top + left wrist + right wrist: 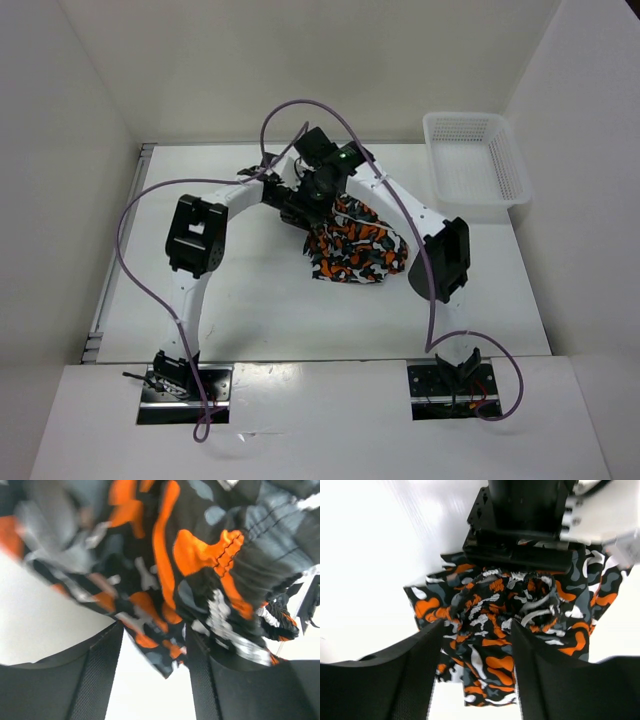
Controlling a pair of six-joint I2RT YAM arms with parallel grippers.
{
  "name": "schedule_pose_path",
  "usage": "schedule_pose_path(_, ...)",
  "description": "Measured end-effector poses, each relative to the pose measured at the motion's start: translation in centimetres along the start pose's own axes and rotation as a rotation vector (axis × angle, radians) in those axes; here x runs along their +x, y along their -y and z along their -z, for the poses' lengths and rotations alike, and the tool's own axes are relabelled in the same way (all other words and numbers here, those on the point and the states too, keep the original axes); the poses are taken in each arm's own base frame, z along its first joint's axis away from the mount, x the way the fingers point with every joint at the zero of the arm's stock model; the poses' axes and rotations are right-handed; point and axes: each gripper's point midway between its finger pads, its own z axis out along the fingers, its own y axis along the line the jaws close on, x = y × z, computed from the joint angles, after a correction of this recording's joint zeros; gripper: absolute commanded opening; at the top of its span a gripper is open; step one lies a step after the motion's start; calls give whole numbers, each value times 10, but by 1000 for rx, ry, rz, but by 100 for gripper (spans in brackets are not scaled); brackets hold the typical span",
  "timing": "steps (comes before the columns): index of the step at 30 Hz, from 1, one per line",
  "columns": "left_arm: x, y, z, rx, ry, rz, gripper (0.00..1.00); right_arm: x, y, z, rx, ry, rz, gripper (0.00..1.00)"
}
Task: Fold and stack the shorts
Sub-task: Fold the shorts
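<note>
A white table walled by pale panels carries a white mesh basket in the far corner, toward 1 o'clock. The shorts lie bunched near the table's middle, a touch toward 3 o'clock. Both arms meet at the heap's 11 o'clock edge. The left gripper stands parted, with a fold of cloth dipping between its fingers. The right gripper hangs parted above the heap, holding nothing.
</note>
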Motion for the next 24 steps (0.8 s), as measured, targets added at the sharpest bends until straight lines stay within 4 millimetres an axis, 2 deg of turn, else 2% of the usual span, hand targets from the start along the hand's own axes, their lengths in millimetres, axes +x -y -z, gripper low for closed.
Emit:
schedule_pose_path(3,-4,-13,13,-34,22,13,67,-5,1,5,18,23,-32,53)
schedule_pose_path(5,-6,-26,27,-74,38,40,71,-4,4,11,55,43,-36,35)
schedule_pose_path(7,-7,-46,49,-137,57,79,72,7,3,23,88,47,-44,15)
schedule_pose_path(8,-6,-58,62,-178,64,104,74,16,3,31,112,46,-50,12)
schedule_pose_path(10,-5,-80,88,-257,78,150,77,36,-1,44,144,41,-71,13)
schedule_pose_path(12,-5,-96,110,-316,88,188,84,53,0,51,181,40,-94,29)
schedule_pose_path(14,-14,-97,123,-349,97,189,88,65,2,48,206,35,-115,42)
schedule_pose_path(16,-35,-80,121,-348,113,133,91,78,3,35,222,20,-128,44)
schedule_pose_path(17,-47,-65,115,-337,119,89,93,85,3,27,228,11,-128,44)
schedule_pose_path(20,-65,-12,78,-283,98,-37,93,111,-7,4,214,-41,-111,44)
schedule_pose_path(22,-63,19,52,-244,62,-95,90,122,-13,-4,200,-63,-98,44)
schedule_pose_path(24,-55,37,36,-213,27,-116,85,121,-15,-7,191,-55,-83,45)
